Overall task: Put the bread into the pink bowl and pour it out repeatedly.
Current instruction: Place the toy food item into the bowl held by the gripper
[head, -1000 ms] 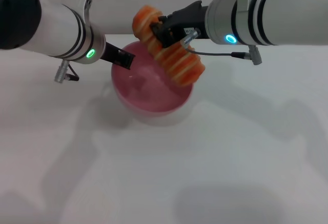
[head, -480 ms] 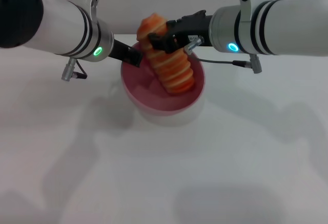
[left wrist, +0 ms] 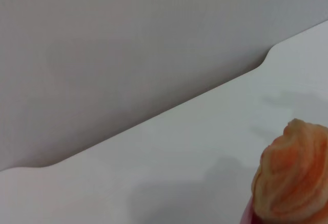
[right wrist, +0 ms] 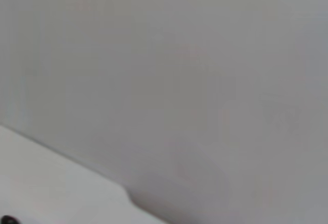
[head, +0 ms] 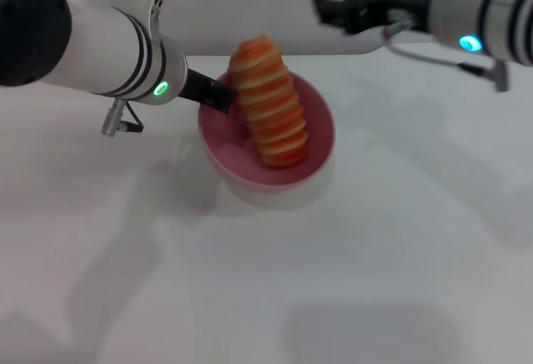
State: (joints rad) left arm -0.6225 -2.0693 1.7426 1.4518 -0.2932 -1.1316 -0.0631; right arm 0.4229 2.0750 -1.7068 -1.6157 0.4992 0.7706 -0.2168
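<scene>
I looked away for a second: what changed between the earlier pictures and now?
The right gripper let go of the bread and pulled back up and to the right. The bread now leans in the pink bowl. The left gripper stays on the bowl's rim.

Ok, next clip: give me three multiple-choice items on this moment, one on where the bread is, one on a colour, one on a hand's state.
1. Where is the bread?
A. Flat on the table beside the bowl
B. Leaning in the pink bowl, its top end above the rim
C. Held in the right hand

2. What colour is the lit ring on the left arm?
A. Green
B. Red
C. Blue

3. What is the left hand doing?
A. Hanging open, clear of everything
B. Gripping the bread
C. Shut on the bowl's rim

Answers: 1 B, the loaf stands slanted inside the bowl; the right hand is open and away. 2 A, the ring glows green. 3 C, its dark fingers clamp the rim.
</scene>
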